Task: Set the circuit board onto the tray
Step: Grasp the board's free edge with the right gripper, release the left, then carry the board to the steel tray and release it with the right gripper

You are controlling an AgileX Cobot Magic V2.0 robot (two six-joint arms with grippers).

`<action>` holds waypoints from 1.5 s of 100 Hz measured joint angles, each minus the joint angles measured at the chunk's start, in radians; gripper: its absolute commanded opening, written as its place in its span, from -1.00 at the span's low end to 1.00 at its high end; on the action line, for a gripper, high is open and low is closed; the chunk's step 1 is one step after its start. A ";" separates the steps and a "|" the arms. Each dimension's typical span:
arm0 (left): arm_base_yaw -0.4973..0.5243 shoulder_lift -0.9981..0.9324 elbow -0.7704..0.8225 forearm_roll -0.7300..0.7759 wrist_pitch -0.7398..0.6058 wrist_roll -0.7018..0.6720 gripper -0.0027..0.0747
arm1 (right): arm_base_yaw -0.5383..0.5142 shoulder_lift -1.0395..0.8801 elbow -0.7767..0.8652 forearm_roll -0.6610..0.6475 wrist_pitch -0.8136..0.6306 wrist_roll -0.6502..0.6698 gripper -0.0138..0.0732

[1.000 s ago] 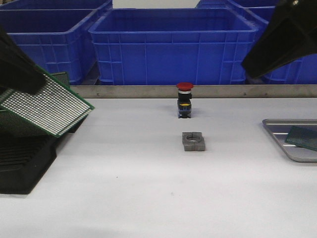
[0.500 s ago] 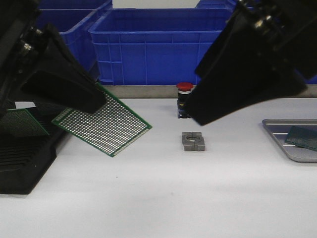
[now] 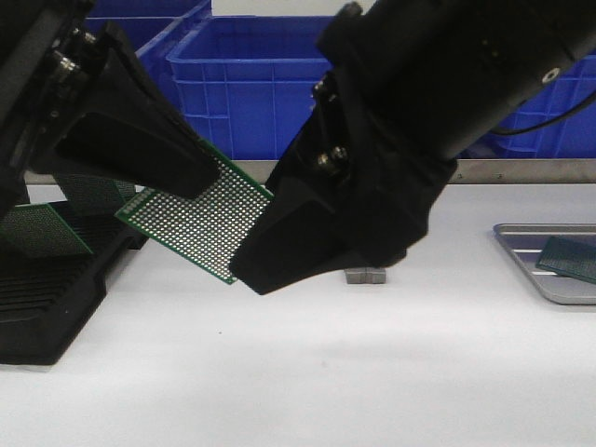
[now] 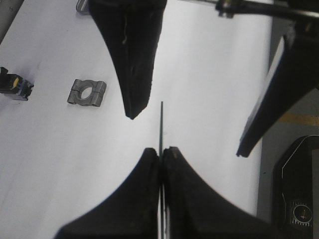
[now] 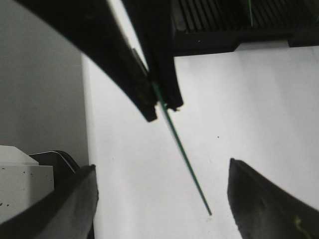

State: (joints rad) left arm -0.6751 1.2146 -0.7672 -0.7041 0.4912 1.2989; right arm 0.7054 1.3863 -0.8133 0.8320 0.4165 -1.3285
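My left gripper (image 3: 191, 177) is shut on a green perforated circuit board (image 3: 200, 223) and holds it tilted in the air above the table, left of centre. In the left wrist view the board (image 4: 161, 124) shows edge-on, pinched between the shut fingers (image 4: 149, 169). My right gripper (image 5: 162, 199) is open, and the board's free edge (image 5: 182, 149) lies between its spread fingers without touching either. The silver-grey tray (image 3: 549, 284) sits at the table's right edge with another green board (image 3: 570, 258) lying in it.
A black slotted rack (image 3: 47, 298) holding green boards stands at the left. A grey metal clamp block (image 4: 87, 93) and a push-button switch (image 4: 12, 84) sit mid-table. Blue bins (image 3: 251, 93) line the back behind a metal rail.
The left arm carried the board out from the rack toward the table's centre. The right arm swung down and left until its open fingers came around the board's free edge.
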 measured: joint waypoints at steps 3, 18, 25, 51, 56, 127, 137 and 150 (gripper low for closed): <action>0.000 0.000 0.000 0.000 0.000 0.000 -0.98 | 0.000 0.008 0.000 0.007 -0.005 -0.008 0.60; 0.000 0.000 0.000 0.000 0.000 0.000 -0.98 | 0.000 0.049 0.000 0.040 -0.020 -0.035 0.60; 0.000 0.000 0.000 0.000 0.000 0.000 -0.98 | 0.000 0.059 0.000 0.058 -0.033 -0.039 0.56; 0.000 0.000 0.000 -0.002 0.000 0.000 -0.98 | 0.000 0.061 0.000 0.083 -0.068 -0.046 -0.57; 0.000 0.000 0.000 -0.002 0.005 0.000 -0.98 | 0.000 0.061 0.000 0.085 -0.068 -0.048 -0.78; 0.015 0.000 -0.002 -0.005 -0.068 0.007 0.53 | -0.203 0.062 0.000 0.127 -0.042 0.022 -0.84; 0.017 0.000 -0.002 -0.007 -0.071 0.007 0.53 | -0.338 0.062 0.000 0.139 -0.042 0.076 -0.84; 0.017 0.000 -0.002 -0.009 -0.073 0.005 0.53 | -0.498 0.062 0.000 0.145 -0.040 0.119 -0.84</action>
State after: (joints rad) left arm -0.6582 1.2146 -0.7695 -0.7135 0.4183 1.3040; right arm 0.2074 1.4484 -0.8133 0.9770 0.3769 -1.2095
